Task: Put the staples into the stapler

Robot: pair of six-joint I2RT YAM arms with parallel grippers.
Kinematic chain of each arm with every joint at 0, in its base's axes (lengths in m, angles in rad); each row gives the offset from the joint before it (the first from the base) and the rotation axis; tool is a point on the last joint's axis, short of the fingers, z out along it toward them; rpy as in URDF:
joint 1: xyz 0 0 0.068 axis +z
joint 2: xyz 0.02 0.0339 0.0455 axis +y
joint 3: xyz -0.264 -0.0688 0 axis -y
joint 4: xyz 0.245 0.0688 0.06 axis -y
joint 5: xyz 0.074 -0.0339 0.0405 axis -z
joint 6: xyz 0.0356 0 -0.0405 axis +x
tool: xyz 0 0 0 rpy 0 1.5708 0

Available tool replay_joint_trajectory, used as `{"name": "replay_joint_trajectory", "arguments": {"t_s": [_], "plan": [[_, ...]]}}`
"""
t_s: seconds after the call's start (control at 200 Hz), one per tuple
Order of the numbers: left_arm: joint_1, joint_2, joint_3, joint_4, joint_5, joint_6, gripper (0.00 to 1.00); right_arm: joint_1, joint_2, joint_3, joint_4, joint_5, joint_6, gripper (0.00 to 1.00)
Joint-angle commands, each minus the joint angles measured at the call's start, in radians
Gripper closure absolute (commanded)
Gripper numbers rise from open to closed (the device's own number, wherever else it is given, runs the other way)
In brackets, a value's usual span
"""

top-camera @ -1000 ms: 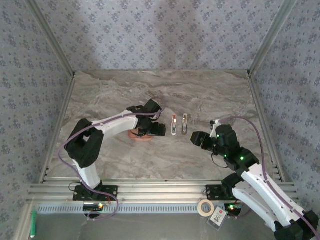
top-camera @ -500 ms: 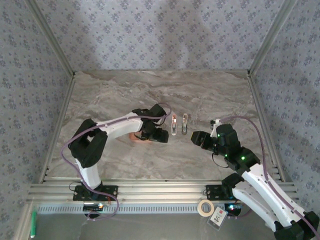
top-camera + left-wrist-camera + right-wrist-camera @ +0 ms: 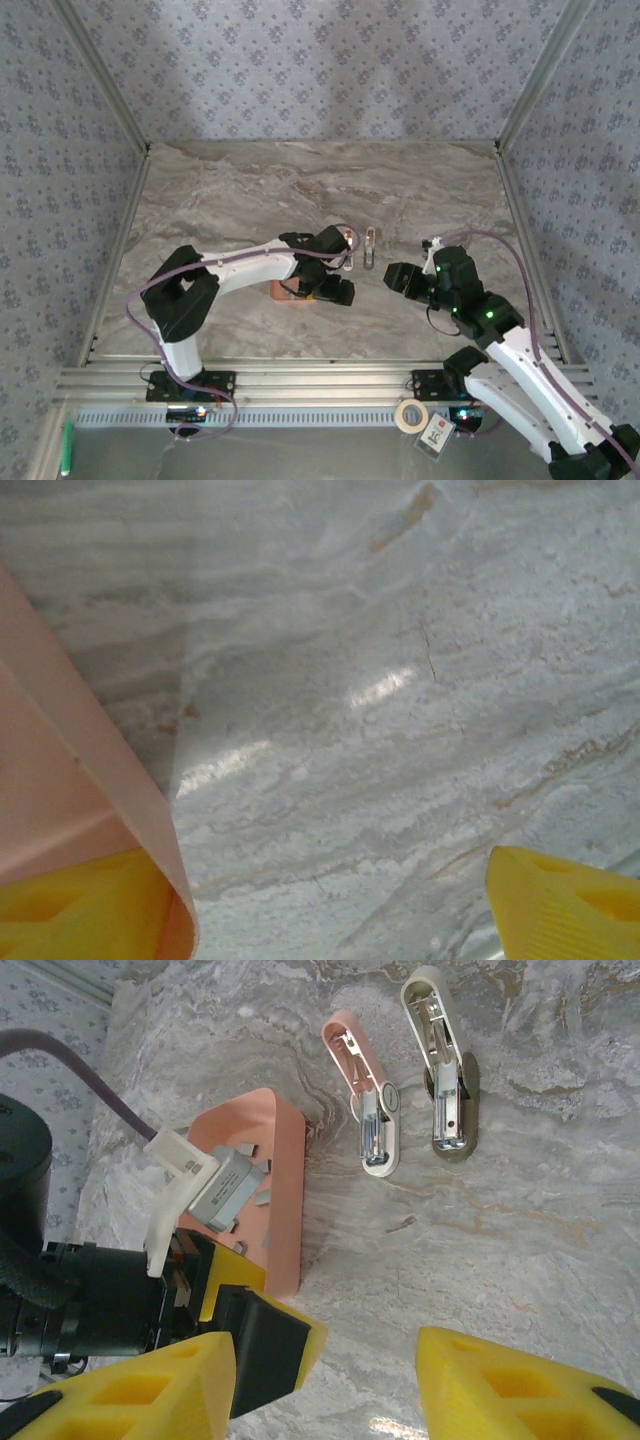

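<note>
Staples [image 3: 262, 1198], grey slivers in salmon tray [image 3: 291, 1210], left pincer [image 3: 320, 880], right pincer [image 3: 325, 1355] both gaping

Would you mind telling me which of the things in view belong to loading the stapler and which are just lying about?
For the job: the staples in the salmon-orange tray; the pink stapler and the olive stapler, both lying open beside it.

Lying about: the roll of tape, the green pen and the red-and-white card, all along the near edge.

Tape roll [image 3: 407, 414], perhaps a badge [image 3: 437, 434], green marker [image 3: 67, 446].
</note>
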Motion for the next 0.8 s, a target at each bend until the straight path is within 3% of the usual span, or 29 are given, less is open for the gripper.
{"name": "replay_joint_trajectory", "arguments": {"t_s": [0.0,0.165,0.305,0.555,0.795], "plan": [[-0.016,-0.072,-0.033,0.037,0.050,-0.042,0.19,0.013,0.016,0.049,-0.058,0.002,-0.012,0.49],[-0.006,-0.156,-0.055,0.037,-0.023,-0.050,0.18,0.027,0.058,0.085,-0.068,0.019,-0.056,0.49],[0.060,-0.256,-0.083,0.031,-0.035,-0.016,0.17,0.052,0.101,0.110,-0.049,0.055,-0.134,0.49],[0.307,-0.378,-0.146,0.016,0.005,0.096,0.17,0.092,0.287,0.199,0.016,0.020,-0.405,0.52],[0.525,-0.430,-0.215,0.061,0.082,0.191,0.17,0.177,0.545,0.379,-0.022,-0.032,-0.804,0.51]]}}
